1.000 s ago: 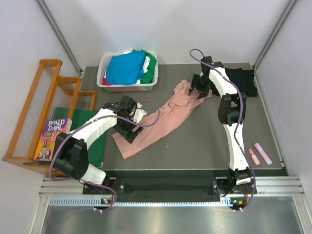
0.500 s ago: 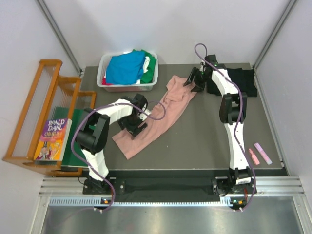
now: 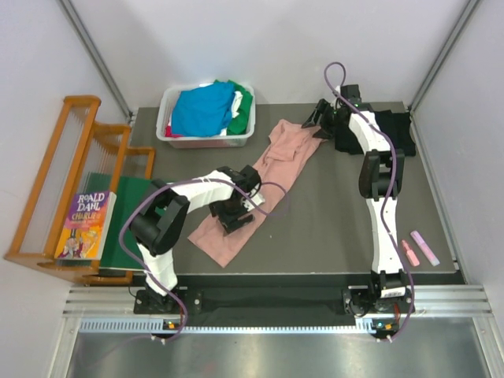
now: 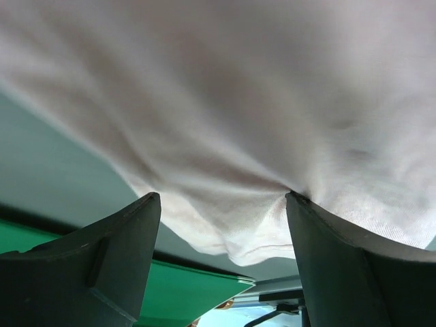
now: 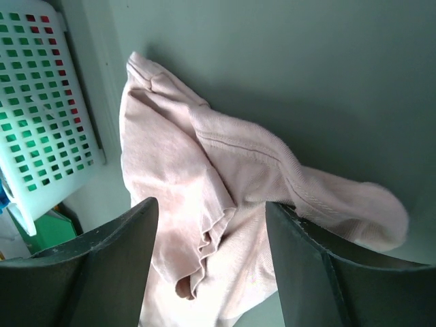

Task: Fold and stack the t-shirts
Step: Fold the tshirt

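Observation:
A dusty-pink t-shirt (image 3: 276, 169) lies in a crumpled diagonal strip on the dark table (image 3: 323, 224). My left gripper (image 3: 236, 214) rests on its lower part. In the left wrist view the pink cloth (image 4: 225, 102) fills the top, and its hem hangs between the wide-apart fingers of the left gripper (image 4: 219, 197). My right gripper (image 3: 319, 120) hovers open at the shirt's far end, with bunched pink cloth (image 5: 204, 177) lying below the right gripper (image 5: 211, 202). A black t-shirt (image 3: 394, 130) lies at the back right. Blue, green and white t-shirts fill a white basket (image 3: 206, 140).
A wooden rack (image 3: 47, 181) with a book (image 3: 85, 224) stands left of the table. A flat green board (image 3: 128, 197) lies by the table's left edge and shows as a green board (image 4: 184, 293) in the left wrist view. Two pink markers (image 3: 419, 249) lie at the near right. The basket's wall (image 5: 41, 109) is close to my right gripper.
My left gripper slid slightly right along the pink shirt, and the shirt's lower end shifted right with it. The right gripper rose toward the far edge, off the shirt's top end.

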Controlling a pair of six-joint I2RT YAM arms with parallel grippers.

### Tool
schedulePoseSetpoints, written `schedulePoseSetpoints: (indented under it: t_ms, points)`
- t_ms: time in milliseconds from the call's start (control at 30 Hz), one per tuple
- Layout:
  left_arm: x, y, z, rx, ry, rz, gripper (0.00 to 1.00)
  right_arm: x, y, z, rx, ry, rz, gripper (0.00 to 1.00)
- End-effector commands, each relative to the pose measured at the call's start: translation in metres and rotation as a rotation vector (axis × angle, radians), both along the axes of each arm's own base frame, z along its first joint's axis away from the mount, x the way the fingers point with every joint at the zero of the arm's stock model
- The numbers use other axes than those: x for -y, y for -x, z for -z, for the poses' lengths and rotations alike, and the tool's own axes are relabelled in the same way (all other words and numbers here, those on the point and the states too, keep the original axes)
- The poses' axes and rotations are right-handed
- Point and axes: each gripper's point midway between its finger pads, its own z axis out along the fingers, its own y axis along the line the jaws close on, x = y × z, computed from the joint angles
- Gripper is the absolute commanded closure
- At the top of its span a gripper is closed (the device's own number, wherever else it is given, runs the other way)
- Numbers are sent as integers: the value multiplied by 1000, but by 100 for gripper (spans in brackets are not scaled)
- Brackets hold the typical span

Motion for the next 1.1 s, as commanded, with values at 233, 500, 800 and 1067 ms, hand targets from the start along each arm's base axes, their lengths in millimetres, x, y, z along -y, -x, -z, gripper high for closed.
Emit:
schedulePoseSetpoints:
  t_ms: [233, 500, 800, 1067]
  points:
    - [54, 75, 22, -263, 131, 133, 21, 5, -13, -20, 90, 1, -11, 35]
    - [82, 68, 3, -245, 214, 157, 21, 4, -10, -30, 104, 20, -22, 31]
    - [24, -1, -55, -39, 385, -98, 23, -15, 25, -90, 180, 163, -79, 15]
    - [-16, -11, -146, 188, 528, -183, 20, -40, 94, -139, 281, 404, -158, 0]
